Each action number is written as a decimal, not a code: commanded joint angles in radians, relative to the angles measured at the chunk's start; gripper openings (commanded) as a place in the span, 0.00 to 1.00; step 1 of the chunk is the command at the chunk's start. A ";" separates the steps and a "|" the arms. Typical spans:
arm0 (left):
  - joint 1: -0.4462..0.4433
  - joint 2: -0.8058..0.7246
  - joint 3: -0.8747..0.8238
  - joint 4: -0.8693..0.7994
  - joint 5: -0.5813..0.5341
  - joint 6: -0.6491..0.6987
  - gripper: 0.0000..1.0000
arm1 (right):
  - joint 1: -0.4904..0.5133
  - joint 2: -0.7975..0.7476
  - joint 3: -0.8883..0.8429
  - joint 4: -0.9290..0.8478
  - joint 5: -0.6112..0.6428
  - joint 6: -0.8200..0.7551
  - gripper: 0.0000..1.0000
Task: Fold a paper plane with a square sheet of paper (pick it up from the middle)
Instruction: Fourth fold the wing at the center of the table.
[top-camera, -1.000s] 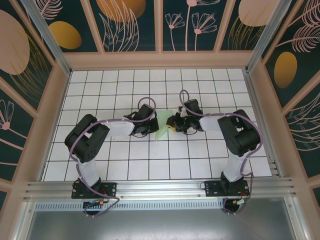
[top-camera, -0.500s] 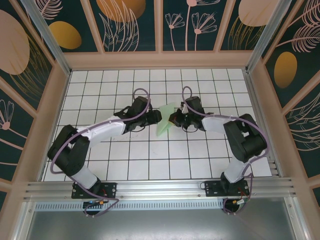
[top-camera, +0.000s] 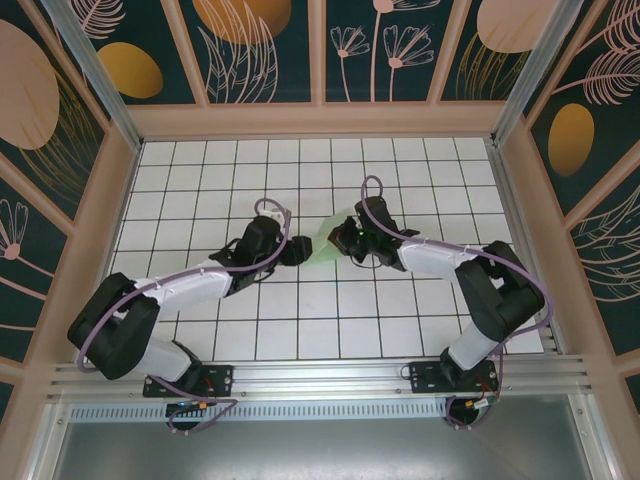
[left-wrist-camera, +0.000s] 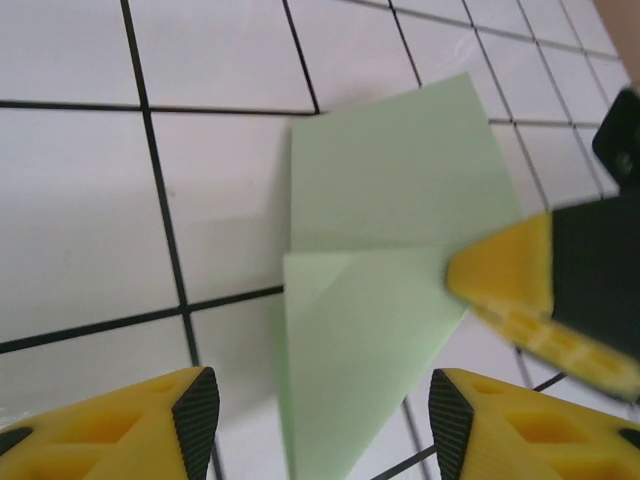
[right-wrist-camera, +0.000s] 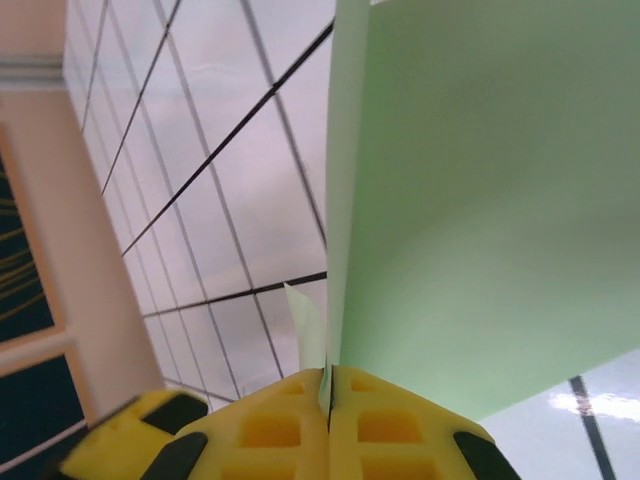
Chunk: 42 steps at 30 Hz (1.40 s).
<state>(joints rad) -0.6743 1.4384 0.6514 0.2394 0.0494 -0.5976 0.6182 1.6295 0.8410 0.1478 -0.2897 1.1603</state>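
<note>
Top cam: both arms reach in to mid-table and meet over the white grid table. The folded green paper sits between the two heads, about centre of the grid. The left gripper is just left of it and the right gripper is at its right edge; can't read either jaw gap from up here. Left wrist: left gripper has its jaws well apart with nothing in them. The paper is held up off the tiles ahead, one flap folded over, its narrow lower point running down between the two yellow fingertips without touching the pads. The right gripper comes in from the right onto the paper's right edge. Right wrist: right gripper has its jaws fully closed, pinching the paper edge between the yellow pads; the sheet fans out from the pinch over the right side, tiles behind.
</note>
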 joint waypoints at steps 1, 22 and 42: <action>0.005 -0.035 -0.078 0.249 0.051 0.142 0.61 | 0.000 0.031 0.029 -0.050 0.073 0.105 0.00; -0.031 0.164 -0.060 0.365 0.142 0.595 0.60 | -0.005 0.118 0.135 -0.246 0.032 0.176 0.00; -0.034 0.338 -0.030 0.467 0.154 0.586 0.37 | -0.007 0.129 0.173 -0.280 0.007 0.176 0.00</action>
<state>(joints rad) -0.7033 1.7660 0.5991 0.6529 0.1947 -0.0074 0.6151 1.7382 0.9813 -0.0959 -0.2630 1.3231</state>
